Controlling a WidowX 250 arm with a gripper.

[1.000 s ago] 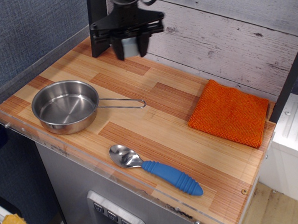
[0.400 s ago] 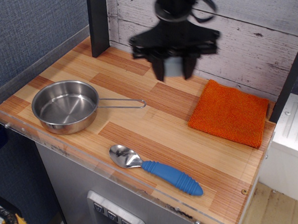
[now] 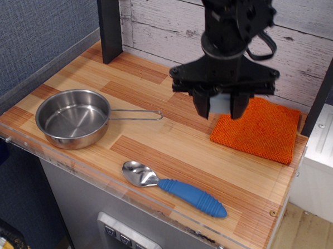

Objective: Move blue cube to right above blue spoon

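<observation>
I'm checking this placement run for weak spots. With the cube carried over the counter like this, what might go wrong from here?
The blue cube is held above the counter between the gripper fingers; a shallow grip might slip.

It hangs at the orange cloth edge; lowered here, it may land partly on cloth and tilt.

The blue spoon lies by the counter's front edge, so overshooting might nudge it toward that edge.
</observation>
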